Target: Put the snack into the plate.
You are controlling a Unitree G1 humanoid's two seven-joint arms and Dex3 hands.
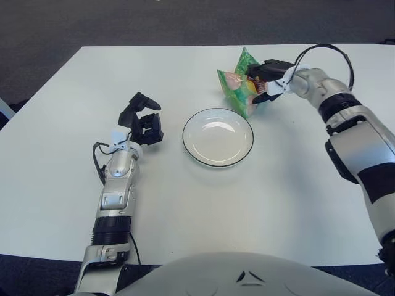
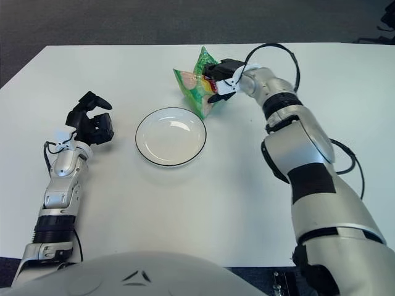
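Observation:
A green snack bag (image 1: pixel 237 85) is held in my right hand (image 1: pixel 264 83), just beyond the far right rim of the plate; it also shows in the right eye view (image 2: pixel 194 89). The right hand's fingers are closed on the bag's right side, and the bag stands tilted, its lower corner close to the plate's rim. The white plate with a dark rim (image 1: pixel 188 145) lies on the table's middle and holds nothing. My left hand (image 1: pixel 143 120) shows to the left of the plate, fingers curled, holding nothing.
The white table (image 1: pixel 259 203) spreads around the plate. Its far edge meets a dark carpeted floor. A black cable loops over my right wrist (image 1: pixel 327 49).

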